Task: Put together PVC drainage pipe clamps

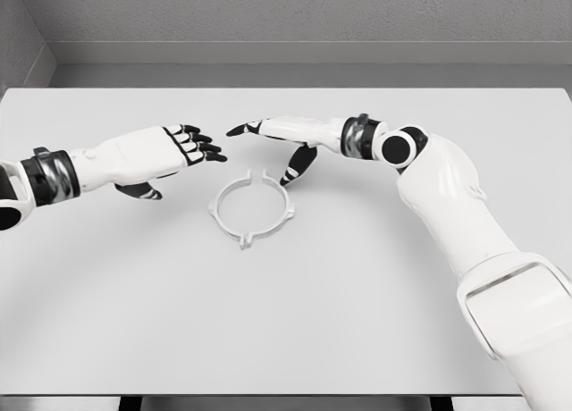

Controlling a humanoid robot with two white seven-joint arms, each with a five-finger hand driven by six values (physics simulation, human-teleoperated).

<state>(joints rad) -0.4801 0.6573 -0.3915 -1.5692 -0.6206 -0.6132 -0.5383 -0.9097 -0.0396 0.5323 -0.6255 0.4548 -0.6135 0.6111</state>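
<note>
The pipe clamp [253, 209], a white split ring with small lugs, lies flat on the bench [286, 322], its gap turned to the far side. The right robot hand [284, 143] is nearer: relaxed and holding nothing, its thumb tip hangs at the clamp's far right rim, whether touching cannot be told. The left robot hand [165, 156] hovers beyond the clamp's far left, fingers loose, also holding nothing.

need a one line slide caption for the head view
Simulated humanoid's left hand and right hand, both open, hover over a white pipe clamp ring lying flat on the white table.
</note>
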